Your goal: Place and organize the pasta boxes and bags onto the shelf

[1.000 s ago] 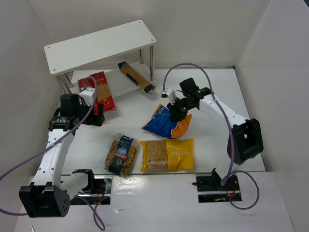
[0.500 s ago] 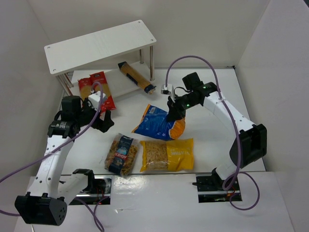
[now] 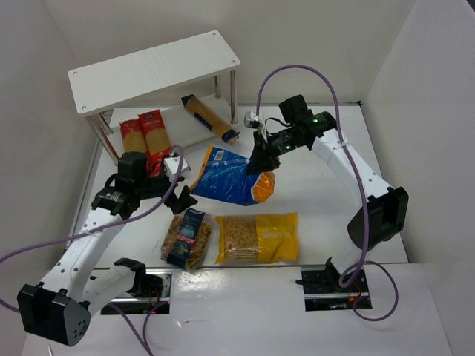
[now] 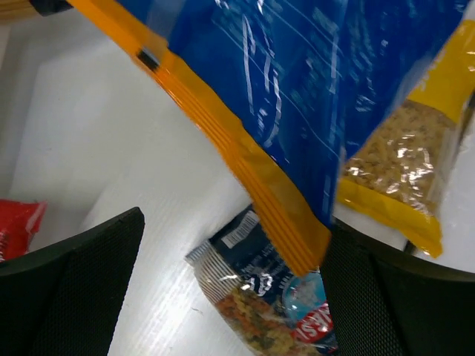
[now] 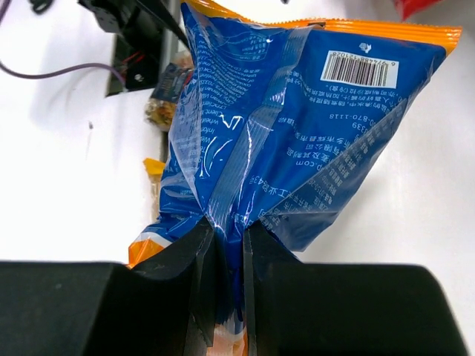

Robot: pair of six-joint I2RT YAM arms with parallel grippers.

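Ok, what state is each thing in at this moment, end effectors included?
right end effector: shut on blue-orange bag
blue-orange bag: pinched at one end, held clear of the table
left end effector: open, empty, beside the bag's free edge
two red spaghetti packs: flat, side by side, at the shelf's left end
brown-orange spaghetti pack: flat on lower tier, one end overhanging
yellow bag: flat on table
fusilli bag: flat on table
shelf: upright, top tier bare

White table (image 3: 312, 194), shelf (image 3: 148, 70) at back, two red spaghetti packs (image 3: 145, 137), yellow bag (image 3: 256, 238) and fusilli bag (image 3: 185, 237) side by side
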